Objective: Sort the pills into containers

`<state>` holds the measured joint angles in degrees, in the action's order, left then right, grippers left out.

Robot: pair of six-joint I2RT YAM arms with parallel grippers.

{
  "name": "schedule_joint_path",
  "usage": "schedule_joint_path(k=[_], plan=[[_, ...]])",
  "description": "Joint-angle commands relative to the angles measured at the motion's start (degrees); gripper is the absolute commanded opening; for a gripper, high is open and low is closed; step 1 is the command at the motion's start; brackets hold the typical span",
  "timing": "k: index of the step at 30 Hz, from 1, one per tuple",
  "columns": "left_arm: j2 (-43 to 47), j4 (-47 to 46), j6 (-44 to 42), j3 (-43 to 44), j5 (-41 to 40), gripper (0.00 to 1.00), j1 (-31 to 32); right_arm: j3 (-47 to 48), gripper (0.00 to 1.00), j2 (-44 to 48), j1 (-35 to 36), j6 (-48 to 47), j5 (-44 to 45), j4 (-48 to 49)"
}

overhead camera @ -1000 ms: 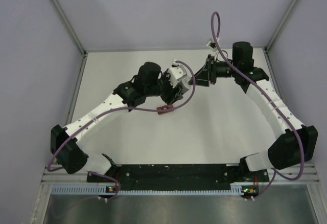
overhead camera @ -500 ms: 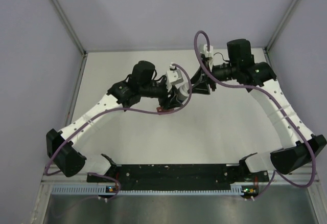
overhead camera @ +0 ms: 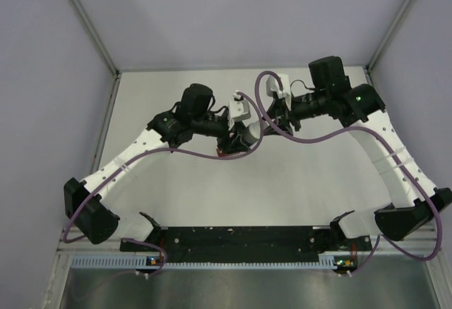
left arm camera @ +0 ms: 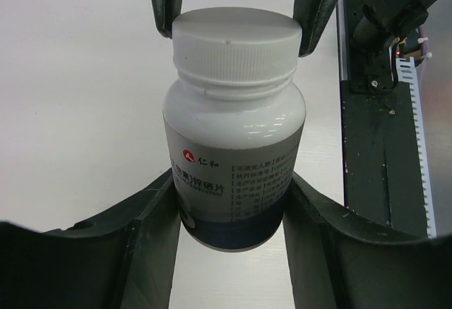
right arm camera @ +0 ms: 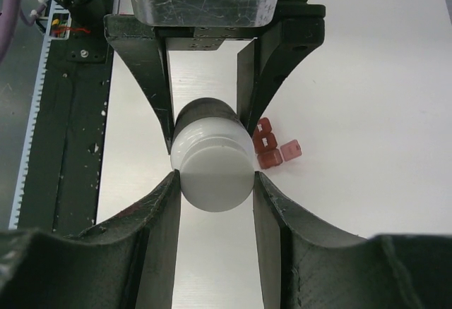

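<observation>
The left gripper (left arm camera: 229, 189) clamps the round white plastic pill bottle (left arm camera: 233, 132) steady (lying sideways) while the right gripper (right arm camera: 214, 182) pinches its white screw cap (left arm camera: 235, 34), apparently for unscrewing.

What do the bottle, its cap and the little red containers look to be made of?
The bottle looks like white plastic, slightly glossy, with a printed paper or film label. The cap is matte white plastic. The containers are probably red-brown plastic, seemingly translucent with glossy edges.
</observation>
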<state>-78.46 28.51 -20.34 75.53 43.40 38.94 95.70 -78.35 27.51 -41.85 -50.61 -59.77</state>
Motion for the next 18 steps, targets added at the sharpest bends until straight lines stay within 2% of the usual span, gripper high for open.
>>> schedule_joint_path(k=[1,4,7,8,12,18], plan=[[2.08,2.34,-1.28,0.85,4.15,0.0,-0.27,2.3,0.3,1.44,0.09,-3.33,2.98,0.88],[1.99,2.07,-1.28,0.76,3.8,0.0,-0.27,1.69,0.43,1.27,0.18,-1.67,2.1,1.49],[1.81,1.72,-1.2,0.67,3.1,0.0,-0.27,0.54,0.65,1.62,0.27,0.09,0.96,2.63],[1.81,1.46,-1.11,0.41,2.84,0.0,-0.27,0.19,0.69,1.88,0.27,0.71,0.78,3.25],[1.99,0.49,-0.49,-0.11,1.52,0.0,-0.18,-2.09,0.79,3.11,0.35,3.78,0.95,5.53],[2.26,-2.32,1.61,-0.82,-3.66,0.0,-0.35,-3.06,0.81,4.69,0.27,10.45,0.69,8.34]])
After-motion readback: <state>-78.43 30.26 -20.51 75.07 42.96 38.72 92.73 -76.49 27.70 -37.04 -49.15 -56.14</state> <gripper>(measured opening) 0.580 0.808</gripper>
